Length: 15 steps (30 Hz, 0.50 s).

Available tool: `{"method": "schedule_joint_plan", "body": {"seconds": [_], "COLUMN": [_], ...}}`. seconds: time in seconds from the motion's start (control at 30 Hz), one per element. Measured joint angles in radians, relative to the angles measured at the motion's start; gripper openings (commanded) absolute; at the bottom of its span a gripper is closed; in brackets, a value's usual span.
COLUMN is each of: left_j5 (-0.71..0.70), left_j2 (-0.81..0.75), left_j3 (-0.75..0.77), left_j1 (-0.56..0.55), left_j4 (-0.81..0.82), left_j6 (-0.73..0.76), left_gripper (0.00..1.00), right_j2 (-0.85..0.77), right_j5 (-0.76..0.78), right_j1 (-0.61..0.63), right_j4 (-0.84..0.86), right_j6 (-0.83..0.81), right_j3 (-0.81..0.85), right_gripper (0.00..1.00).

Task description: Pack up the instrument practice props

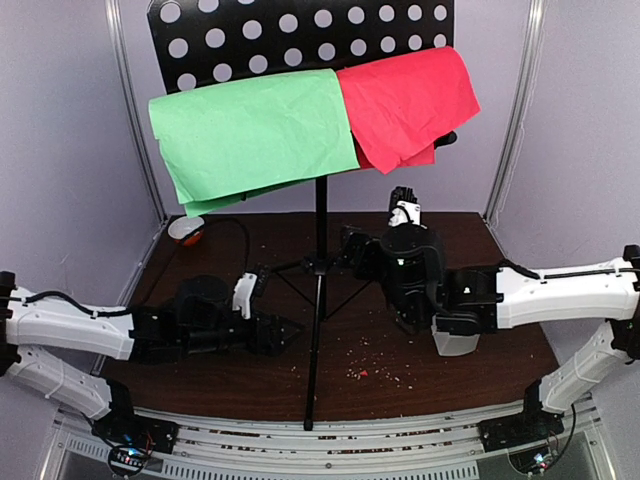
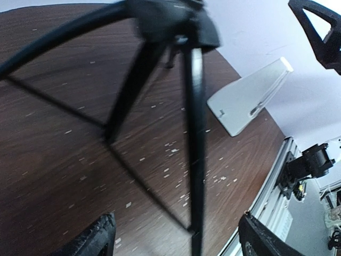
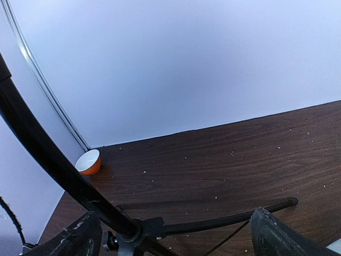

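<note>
Straddling the tripod legs of the upright music stand (image 1: 318,265) with left gripper (image 2: 178,229) and right gripper (image 3: 176,226), both spread apart, clasping nothing. Leaving green page (image 1: 250,130) and red page (image 1: 405,100) draped over its desk, metronome (image 2: 248,101) lying on the table (image 1: 500,250). Seemingly only beginning packing, with everything remaining.

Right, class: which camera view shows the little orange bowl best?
The right wrist view: the bowl stands whole and clear. The top view shows it small, far left; the left wrist view misses it.
</note>
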Motion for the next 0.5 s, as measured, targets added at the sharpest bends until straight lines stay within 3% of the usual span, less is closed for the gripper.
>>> {"method": "schedule_joint_plan", "body": {"seconds": [0.23, 0.3, 0.33, 0.5], "left_j5": [-0.024, -0.040, -0.043, -0.069], "left_j2": [0.225, 0.266, 0.282, 0.352], "left_j3": [0.116, 0.133, 0.142, 0.193], "left_j1": [-0.040, -0.040, -0.040, -0.046], "left_j4": [0.119, 0.123, 0.122, 0.109], "left_j6": [-0.042, -0.048, -0.049, -0.037], "left_gripper": [0.83, 0.79, 0.74, 0.21], "right_j2": [-0.095, -0.119, -0.129, -0.167], "right_j5": [-0.032, -0.040, -0.042, -0.047], "right_j1": [-0.006, -0.008, -0.009, -0.015], "right_j4": [-0.055, -0.061, -0.063, -0.076], "right_j6": [0.006, 0.006, 0.006, 0.014], "right_j3": [-0.039, -0.056, -0.066, -0.120], "right_gripper": [1.00, 1.00, 1.00, 1.00]}}
